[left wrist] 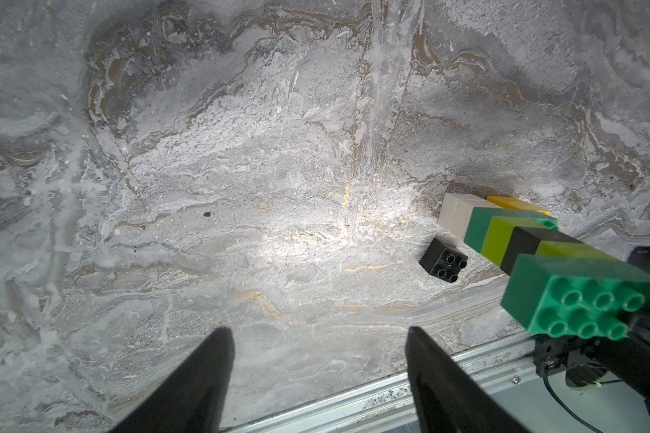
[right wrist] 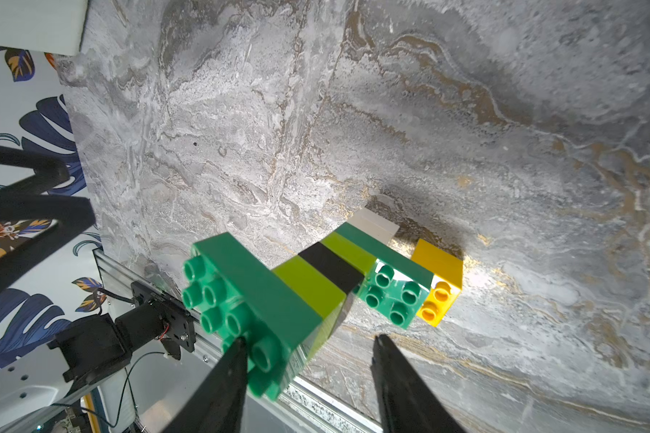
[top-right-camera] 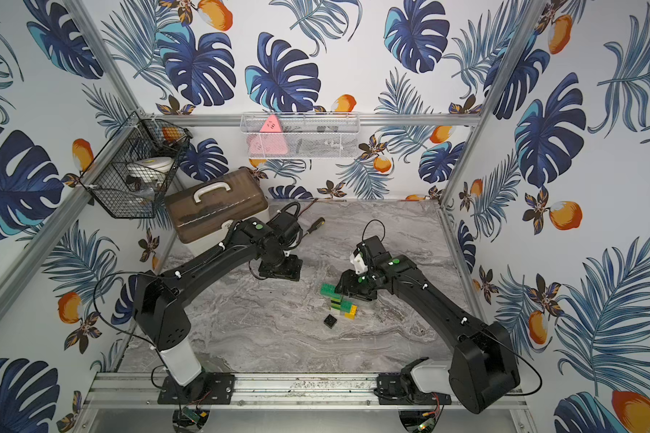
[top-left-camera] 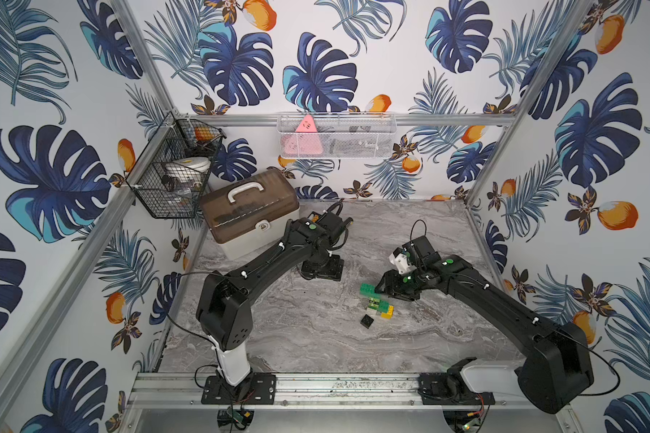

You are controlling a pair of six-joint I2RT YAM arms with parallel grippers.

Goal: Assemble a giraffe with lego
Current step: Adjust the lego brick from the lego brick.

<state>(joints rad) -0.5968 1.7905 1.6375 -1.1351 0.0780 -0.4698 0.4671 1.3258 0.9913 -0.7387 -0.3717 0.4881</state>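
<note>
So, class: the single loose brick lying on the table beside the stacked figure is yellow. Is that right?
Not quite. The loose brick is black, not yellow, as the left wrist view shows plainly. It does lie on the table beside the stacked figure, apart from it.
</note>
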